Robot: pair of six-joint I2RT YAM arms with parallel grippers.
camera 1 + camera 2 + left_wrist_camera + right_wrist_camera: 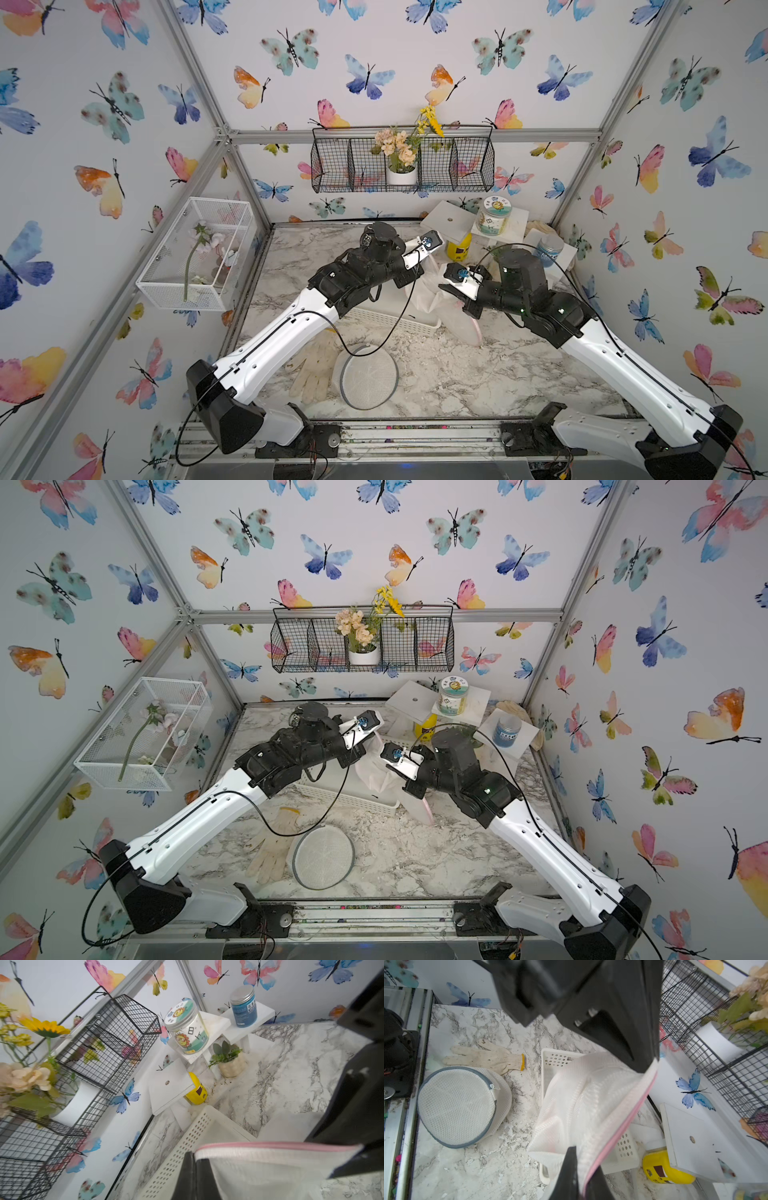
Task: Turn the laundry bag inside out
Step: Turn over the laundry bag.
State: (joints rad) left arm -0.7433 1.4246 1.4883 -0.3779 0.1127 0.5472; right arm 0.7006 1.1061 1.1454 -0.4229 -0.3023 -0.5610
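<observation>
The laundry bag (587, 1095) is white mesh with a pink zip edge, and it hangs between my two grippers above a white basket. In both top views it shows as a limp white drape (426, 293) (374, 777). My left gripper (194, 1156) is shut on one end of the pink-edged rim. My right gripper (581, 1160) is shut on the same rim further along, with mesh and pink tape pinched between its fingers. The rim runs taut from one gripper to the other (270, 1147). Each gripper's black body appears in the other's wrist view (353, 1095) (623, 1022).
A white perforated basket (386, 320) sits under the bag. A round mesh pouch with a grey rim (368, 376) and a work glove (311, 374) lie near the front. A yellow jar (459, 247), white stands with jars (494, 216) and a small plant (228, 1059) crowd the back right.
</observation>
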